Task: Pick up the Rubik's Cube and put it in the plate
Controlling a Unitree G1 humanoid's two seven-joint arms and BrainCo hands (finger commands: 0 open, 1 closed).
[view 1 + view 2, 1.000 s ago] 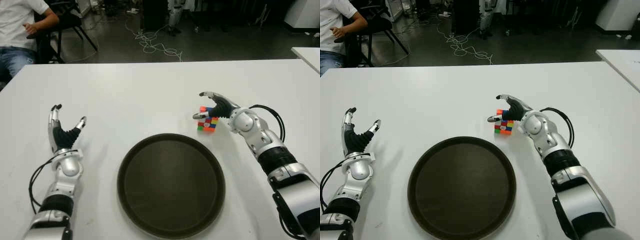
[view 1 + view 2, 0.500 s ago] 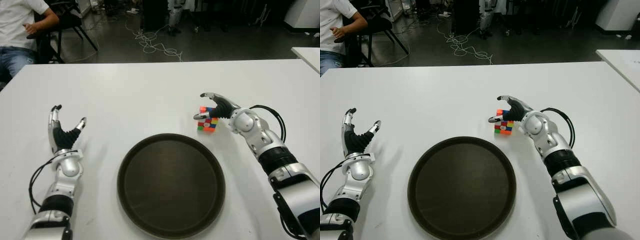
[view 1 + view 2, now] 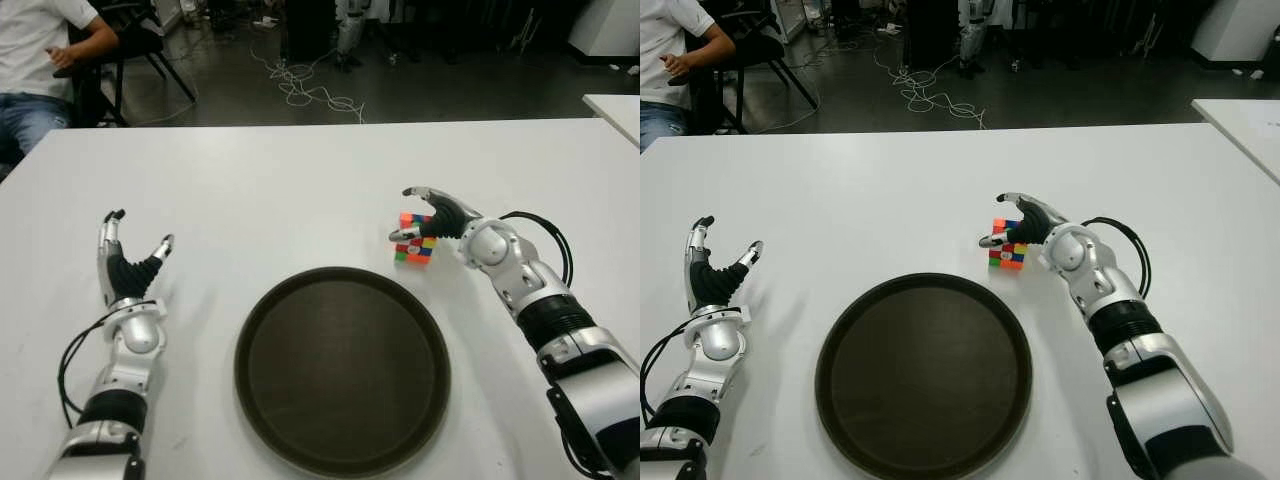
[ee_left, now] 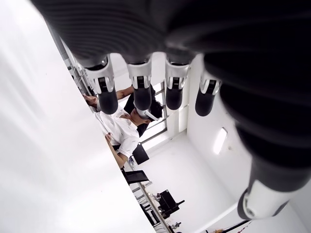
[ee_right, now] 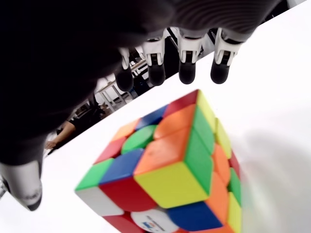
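White table (image 3: 300, 180): right robot hand (image 3: 432, 212) cups, ungripped, the Rubik's Cube (image 3: 415, 238) (left robot hand (image 3: 128, 262) idle, spread).

A white desk (image 3: 300, 170) fills the foreground. Beyond it, a seated person (image 3: 40, 60) occupies the far left, and tangled cables (image 3: 305, 85) lie on the dark floor (image 3: 450, 90).

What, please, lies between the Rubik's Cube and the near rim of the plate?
Only bare white table: the left eye view shows a narrow clear strip between the Rubik's Cube and the plate. The open right hand is around the cube.
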